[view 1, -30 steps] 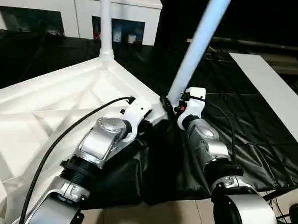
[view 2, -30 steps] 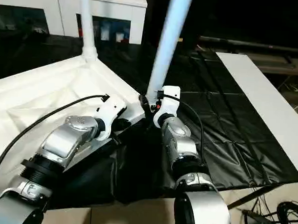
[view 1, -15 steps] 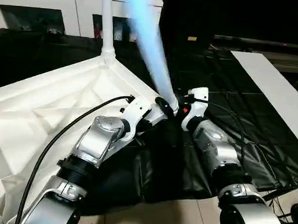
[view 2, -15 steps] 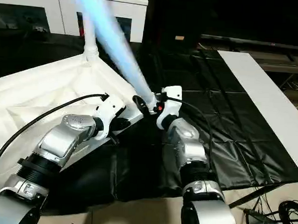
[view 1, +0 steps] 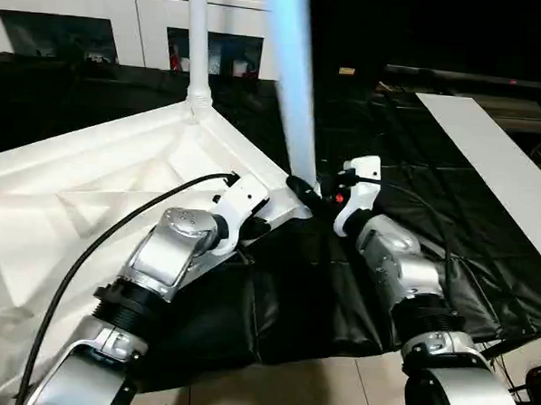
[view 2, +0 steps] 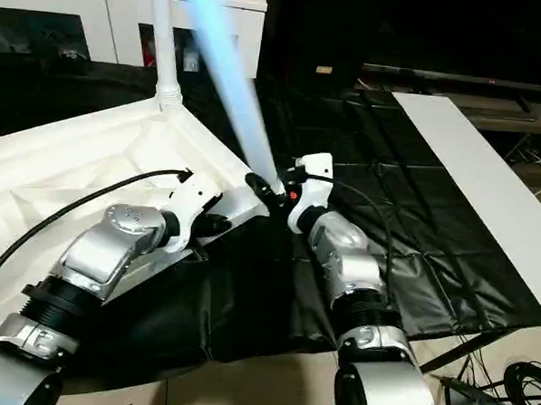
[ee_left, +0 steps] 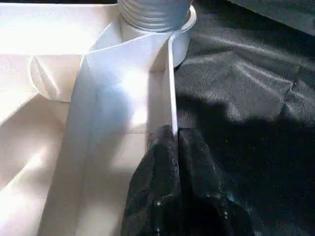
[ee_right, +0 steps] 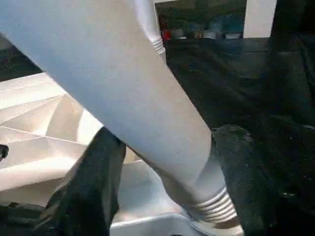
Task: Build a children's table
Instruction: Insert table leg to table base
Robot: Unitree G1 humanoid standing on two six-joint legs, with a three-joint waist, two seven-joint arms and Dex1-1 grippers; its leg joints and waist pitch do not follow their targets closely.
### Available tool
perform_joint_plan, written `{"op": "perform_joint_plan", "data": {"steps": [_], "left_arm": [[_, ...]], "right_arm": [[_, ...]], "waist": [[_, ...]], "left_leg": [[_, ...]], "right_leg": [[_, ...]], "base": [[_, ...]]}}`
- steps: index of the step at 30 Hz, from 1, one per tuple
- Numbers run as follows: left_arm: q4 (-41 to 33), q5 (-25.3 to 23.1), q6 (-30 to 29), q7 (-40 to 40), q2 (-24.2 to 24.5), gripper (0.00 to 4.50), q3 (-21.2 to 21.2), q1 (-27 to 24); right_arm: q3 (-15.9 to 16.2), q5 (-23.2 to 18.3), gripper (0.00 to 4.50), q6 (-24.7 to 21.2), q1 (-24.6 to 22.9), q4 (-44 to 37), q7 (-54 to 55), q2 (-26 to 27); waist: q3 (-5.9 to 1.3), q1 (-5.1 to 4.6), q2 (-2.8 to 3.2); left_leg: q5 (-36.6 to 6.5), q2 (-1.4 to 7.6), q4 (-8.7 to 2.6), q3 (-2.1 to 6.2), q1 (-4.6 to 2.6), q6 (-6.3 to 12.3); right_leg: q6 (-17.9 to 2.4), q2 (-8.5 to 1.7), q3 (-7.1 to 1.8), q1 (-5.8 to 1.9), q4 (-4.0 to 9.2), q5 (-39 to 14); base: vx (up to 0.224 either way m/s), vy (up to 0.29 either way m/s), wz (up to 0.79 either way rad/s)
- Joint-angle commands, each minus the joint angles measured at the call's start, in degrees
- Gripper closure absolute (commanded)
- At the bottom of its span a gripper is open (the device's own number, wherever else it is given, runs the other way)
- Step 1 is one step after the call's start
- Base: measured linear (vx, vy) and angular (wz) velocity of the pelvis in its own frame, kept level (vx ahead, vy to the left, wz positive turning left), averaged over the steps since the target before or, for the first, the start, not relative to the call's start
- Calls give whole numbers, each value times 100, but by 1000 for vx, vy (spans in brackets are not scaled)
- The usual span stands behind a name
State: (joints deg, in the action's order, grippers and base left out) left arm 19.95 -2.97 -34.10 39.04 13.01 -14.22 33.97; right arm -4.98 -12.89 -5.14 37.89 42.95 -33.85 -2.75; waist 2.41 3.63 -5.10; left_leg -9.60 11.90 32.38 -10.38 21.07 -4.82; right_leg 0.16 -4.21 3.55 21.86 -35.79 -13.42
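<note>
I see the tabletop [view 1: 89,193] lying upside down, ribbed underside up, on a black cloth [view 1: 433,220] spread over a table. One leg [view 1: 197,44] stands upright in the far corner socket. A second leg [view 1: 290,86] is seated at the near right corner socket [ee_left: 157,29], its ribbed base end in the round collar, and leans slightly toward the tabletop side. My right gripper [view 1: 309,188] has one black finger [ee_right: 93,187] on each side of this leg just above its ribbed end; I cannot tell whether the fingers press the leg. My left gripper [ee_left: 174,147] is closed, its two fingers pinching the thin edge wall of the tabletop just beside that corner socket. A white cabinet [view 1: 135,18] with dark glass doors stands behind. A long white board [view 1: 499,178] lies on the cloth to the right.
</note>
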Motion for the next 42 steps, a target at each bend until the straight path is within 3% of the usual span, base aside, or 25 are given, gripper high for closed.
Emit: {"op": "perform_joint_plan", "data": {"steps": [1,6,13,15,19,27,31,37,42], "left_arm": [[-86,76,230,172,-63,450,-118,187],[-94,23,411,304,50,450,-211,181],[22,-169,1234,948,650,450,-484,161],[-3,-139,1518,1354,890,450,-574,117],[206,-255,2127,1673,1303,450,-699,74],[494,-289,2513,1865,1485,450,-665,145],[449,-217,2603,1971,1540,450,-662,71],[342,-144,2697,2058,1534,450,-613,-51],[252,-16,2946,2106,1558,450,-522,-152]], "right_arm": [[156,-6,187,-363,-173,189,-261,94],[50,-123,213,-456,-157,152,-285,81],[-58,-582,243,-1029,-220,-440,-913,-200],[-47,-749,254,-1368,-334,-778,-1182,-372],[13,-1017,291,-1926,-704,-1576,-1538,-719],[-50,-987,359,-2055,-880,-1854,-1337,-749],[55,-1059,390,-2260,-991,-2149,-1266,-738],[99,-1061,442,-2319,-1019,-2228,-1258,-744],[121,-980,449,-2343,-1054,-2358,-1089,-750]], "waist": [[-299,42,74],[-312,42,63],[-314,70,68],[-322,82,58],[-328,174,97],[-317,251,129],[-323,250,93],[-331,263,103],[-335,280,100]], "left_leg": [[-591,177,-327,27,-82,247],[-496,171,-313,27,-81,257],[-421,161,-299,28,-91,327],[-376,170,-294,25,-93,325],[-232,170,-278,16,-131,349],[-669,172,-324,24,-138,-108],[-569,164,-315,25,-123,-102],[-434,156,-293,17,-122,-30],[-391,159,-292,25,-118,-23]], "right_leg": [[-1425,-381,-278,-262,349,507],[-1446,-380,-277,-267,329,597],[-1419,-360,-274,-276,316,740],[-1467,-365,-270,-271,291,857],[-1448,-352,-271,-261,266,1117],[-1339,-377,-267,-245,292,556],[-1313,-373,-266,-257,277,680],[-1355,-374,-267,-256,257,838],[-1318,-373,-263,-264,243,870]], "base": [[0,0,0],[0,0,0],[0,0,0],[0,0,0],[0,0,0],[0,0,0],[0,0,0],[0,0,0],[0,0,0]]}}
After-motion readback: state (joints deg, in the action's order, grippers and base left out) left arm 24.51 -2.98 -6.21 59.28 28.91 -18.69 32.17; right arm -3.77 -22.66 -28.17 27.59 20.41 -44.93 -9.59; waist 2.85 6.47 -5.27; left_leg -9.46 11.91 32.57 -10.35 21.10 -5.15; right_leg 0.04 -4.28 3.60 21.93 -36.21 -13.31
